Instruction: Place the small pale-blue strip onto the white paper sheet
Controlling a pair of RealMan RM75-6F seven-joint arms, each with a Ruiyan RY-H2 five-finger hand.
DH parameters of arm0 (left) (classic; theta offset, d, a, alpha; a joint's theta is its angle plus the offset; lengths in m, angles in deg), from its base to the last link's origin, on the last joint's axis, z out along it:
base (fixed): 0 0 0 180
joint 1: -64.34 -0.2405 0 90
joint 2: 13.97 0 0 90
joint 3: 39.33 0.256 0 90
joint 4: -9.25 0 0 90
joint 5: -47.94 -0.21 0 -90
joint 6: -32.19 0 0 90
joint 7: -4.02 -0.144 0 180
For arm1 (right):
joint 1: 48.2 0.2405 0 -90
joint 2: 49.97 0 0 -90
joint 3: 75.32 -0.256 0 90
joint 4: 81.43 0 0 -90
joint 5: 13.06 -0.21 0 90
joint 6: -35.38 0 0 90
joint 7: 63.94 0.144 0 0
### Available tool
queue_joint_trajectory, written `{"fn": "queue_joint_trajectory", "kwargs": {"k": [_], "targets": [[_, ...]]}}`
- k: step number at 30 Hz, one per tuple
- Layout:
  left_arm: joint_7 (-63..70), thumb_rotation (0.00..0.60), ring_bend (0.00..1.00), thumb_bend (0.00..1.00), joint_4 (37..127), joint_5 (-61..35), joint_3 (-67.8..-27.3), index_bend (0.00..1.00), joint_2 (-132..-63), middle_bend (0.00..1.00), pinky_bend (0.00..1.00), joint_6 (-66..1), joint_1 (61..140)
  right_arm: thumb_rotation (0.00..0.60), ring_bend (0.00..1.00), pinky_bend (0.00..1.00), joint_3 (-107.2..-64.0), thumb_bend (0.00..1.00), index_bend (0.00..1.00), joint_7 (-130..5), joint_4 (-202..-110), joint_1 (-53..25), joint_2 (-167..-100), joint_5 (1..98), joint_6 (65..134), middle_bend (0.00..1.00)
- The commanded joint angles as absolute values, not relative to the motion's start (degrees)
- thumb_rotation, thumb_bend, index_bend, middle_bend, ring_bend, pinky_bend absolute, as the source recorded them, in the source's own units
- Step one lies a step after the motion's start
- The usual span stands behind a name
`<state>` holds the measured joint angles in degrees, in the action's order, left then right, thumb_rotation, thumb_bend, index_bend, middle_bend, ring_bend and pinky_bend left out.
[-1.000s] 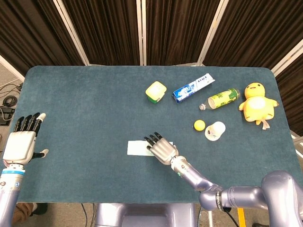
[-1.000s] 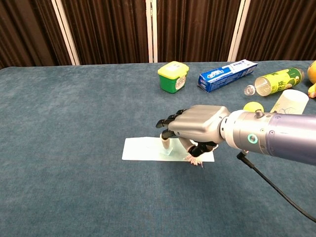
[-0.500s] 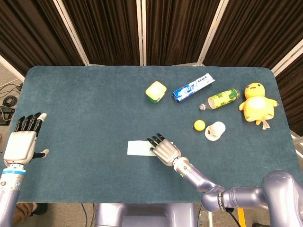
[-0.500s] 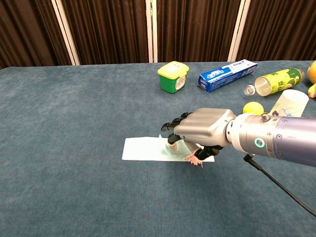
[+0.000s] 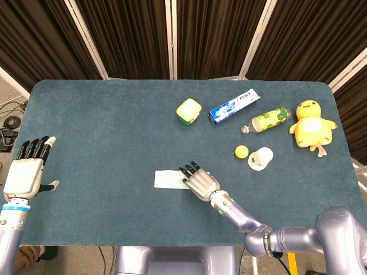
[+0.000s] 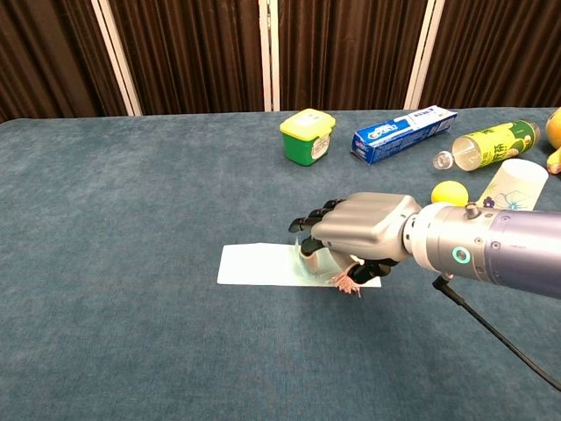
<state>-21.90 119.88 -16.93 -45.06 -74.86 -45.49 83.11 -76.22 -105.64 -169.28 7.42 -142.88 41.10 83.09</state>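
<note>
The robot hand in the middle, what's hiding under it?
Under the right hand lies the white paper sheet, flat on the table. Something small and pale shows beneath the fingers, maybe the strip, but the hand covers most of it, so I can't be sure.

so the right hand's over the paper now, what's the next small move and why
Probably ease the fingers apart and lift the right hand straight up. In the chest view it sits low over the right end of the white paper sheet, and something small shows beneath its curled fingers there, likely the strip, though the hand hides most of it. The left hand is far off, open and idle.
</note>
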Motion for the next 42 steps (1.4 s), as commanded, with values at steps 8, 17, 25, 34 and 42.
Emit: {"fn": "queue_joint_trajectory", "kwargs": {"k": [8, 17, 25, 34, 42], "targets": [[-21.6, 0.600, 0.00, 0.00, 120.0, -17.3, -45.1, 0.00, -74.6, 0.00, 0.00, -45.2, 83.0, 0.600, 0.00, 0.00, -75.9, 1.00, 0.36, -106.9, -168.6, 7.6, -142.6, 40.0, 83.7, 0.00], [-21.7, 0.600, 0.00, 0.00, 120.2, -17.6, -45.1, 0.00, -74.6, 0.00, 0.00, -45.4, 82.8, 0.600, 0.00, 0.00, -75.0, 1.00, 0.37, -108.0, -170.1, 7.8, -143.1, 40.9, 84.1, 0.00], [-21.6, 0.600, 0.00, 0.00, 120.2, -17.6, -45.2, 0.00, -74.6, 0.00, 0.00, -45.2, 82.8, 0.600, 0.00, 0.00, -74.8, 1.00, 0.38, -108.6, -170.7, 7.8, -143.1, 41.0, 84.7, 0.00], [-21.6, 0.600, 0.00, 0.00, 120.3, -17.5, -45.3, 0.00, -74.4, 0.00, 0.00, -45.0, 82.7, 0.600, 0.00, 0.00, -75.2, 1.00, 0.38, -108.9, -170.4, 7.6, -142.6, 40.2, 85.6, 0.00], [-21.4, 0.600, 0.00, 0.00, 120.4, -17.6, -45.3, 0.00, -74.3, 0.00, 0.00, -45.2, 82.6, 0.600, 0.00, 0.00, -78.2, 1.00, 0.38, -105.8, -176.8, 7.0, -137.6, 45.3, 89.4, 0.00]]}}
